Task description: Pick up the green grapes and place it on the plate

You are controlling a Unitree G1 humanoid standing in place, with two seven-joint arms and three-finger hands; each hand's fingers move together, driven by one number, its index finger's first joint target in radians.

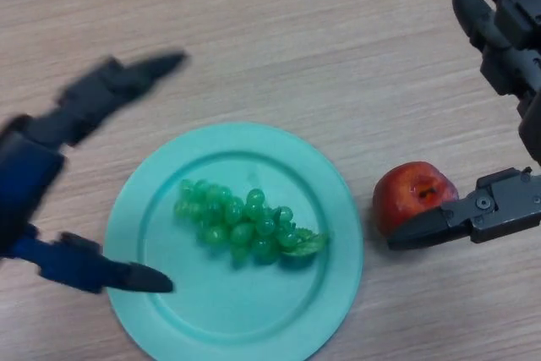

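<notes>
A bunch of green grapes point(241, 221) lies on the teal plate point(330, 268), a little above its middle, with a green leaf at its right end. My left hand point(51, 166) is open at the left, above the plate's left rim, its fingers spread apart and holding nothing. My right hand point(499, 124) is open at the right edge; its thumb hovers high above a red apple point(410, 192), its fingers are up at the top right.
The red apple sits on the wooden table point(279, 31) just right of the plate, below the thumb of my right hand.
</notes>
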